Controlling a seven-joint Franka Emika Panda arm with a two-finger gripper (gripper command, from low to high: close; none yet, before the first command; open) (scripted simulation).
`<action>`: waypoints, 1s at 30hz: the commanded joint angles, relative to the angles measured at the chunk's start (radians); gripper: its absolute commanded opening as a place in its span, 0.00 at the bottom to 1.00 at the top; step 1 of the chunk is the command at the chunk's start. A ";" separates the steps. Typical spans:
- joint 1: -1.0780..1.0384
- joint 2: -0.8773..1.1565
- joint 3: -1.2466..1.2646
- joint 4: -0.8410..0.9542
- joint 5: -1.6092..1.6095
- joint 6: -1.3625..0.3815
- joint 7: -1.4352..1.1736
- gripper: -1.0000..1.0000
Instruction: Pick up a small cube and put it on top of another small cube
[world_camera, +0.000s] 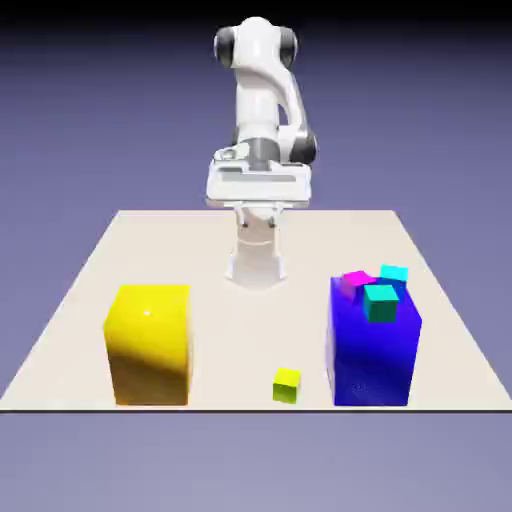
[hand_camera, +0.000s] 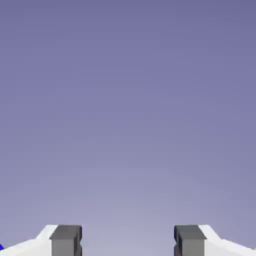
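Observation:
The small cube, tiny and lime, rests on the table near the front edge, between the two big blocks. My gripper hangs high over the far part of the table, close to the robot's base and well away from the small cube. In the hand view the gripper is open. Its two grey fingertips stand wide apart with nothing between them, and only the violet backdrop shows beyond them. The small cube is out of the hand view.
A big yellow block stands at the exterior view's left. At the right, a big blue block carries two small teal cubes and a magenta cube. The beige table ends just in front of the blocks.

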 joint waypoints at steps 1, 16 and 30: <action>-0.006 0.036 0.008 0.030 0.001 -0.035 0.011 0.50; -0.091 0.580 0.123 0.485 0.017 -0.558 0.177 0.50; -0.171 1.087 0.231 0.909 0.032 -1.047 0.332 0.50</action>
